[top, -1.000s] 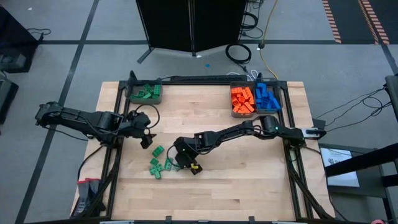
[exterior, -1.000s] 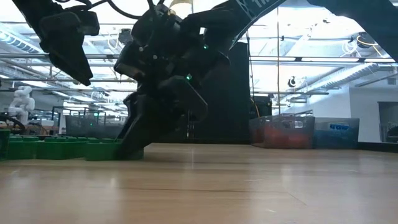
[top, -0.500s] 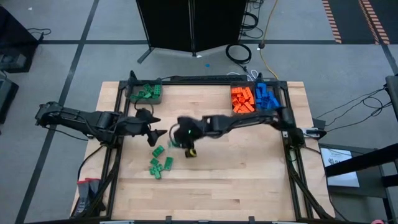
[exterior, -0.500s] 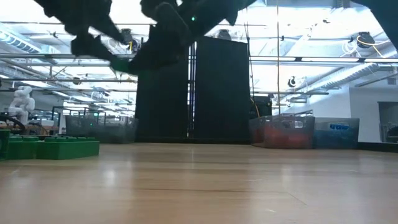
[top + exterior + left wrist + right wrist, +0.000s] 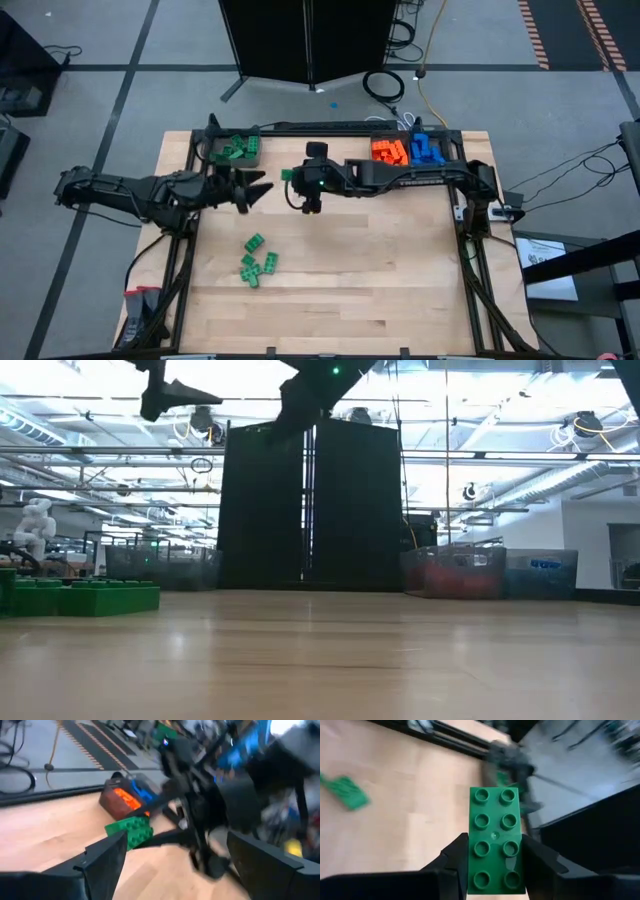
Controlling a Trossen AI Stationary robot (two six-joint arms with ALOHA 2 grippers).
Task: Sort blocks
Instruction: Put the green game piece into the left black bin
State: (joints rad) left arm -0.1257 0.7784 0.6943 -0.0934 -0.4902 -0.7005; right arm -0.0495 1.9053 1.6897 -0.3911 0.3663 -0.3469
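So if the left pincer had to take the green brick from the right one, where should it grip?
Probably the free far end. The right pincer clamps the green brick by its long sides over the near half, leaving the outer studs clear. The open left pincer should come in from that far end and close across the same flat long sides.
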